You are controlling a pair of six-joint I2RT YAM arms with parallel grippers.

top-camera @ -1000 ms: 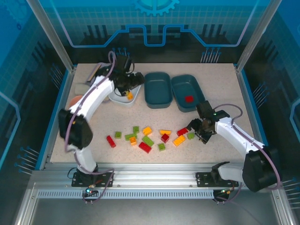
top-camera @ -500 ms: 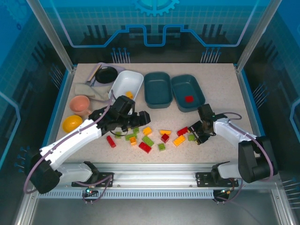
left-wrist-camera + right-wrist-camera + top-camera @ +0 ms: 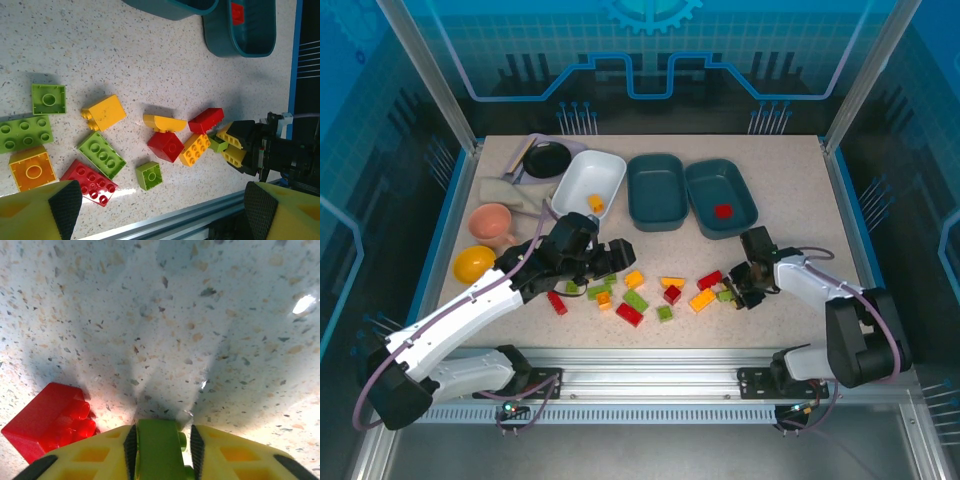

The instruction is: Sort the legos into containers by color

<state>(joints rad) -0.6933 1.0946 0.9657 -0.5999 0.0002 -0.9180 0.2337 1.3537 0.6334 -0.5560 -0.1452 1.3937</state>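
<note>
Several red, green and orange-yellow legos (image 3: 636,300) lie scattered across the table's near middle. My left gripper (image 3: 612,262) hovers open over their left part; in the left wrist view its fingers (image 3: 65,200) stand wide apart above a small green brick (image 3: 149,175). My right gripper (image 3: 161,450) is down at the table, shut on a green lego (image 3: 159,440) beside a red one (image 3: 50,415). The white container (image 3: 585,178) holds an orange-yellow brick (image 3: 596,203). The middle teal container (image 3: 655,190) looks bare. The right teal container (image 3: 710,185) holds a red brick (image 3: 723,211).
A pink cup (image 3: 492,222), a yellow bowl (image 3: 474,263), a grey cloth (image 3: 510,192) and a black pan (image 3: 547,160) sit along the left side. The metal rail (image 3: 640,365) runs along the front edge just below the bricks.
My left arm swung from the white container down to the legos. My right gripper closed its fingers onto the green lego.
</note>
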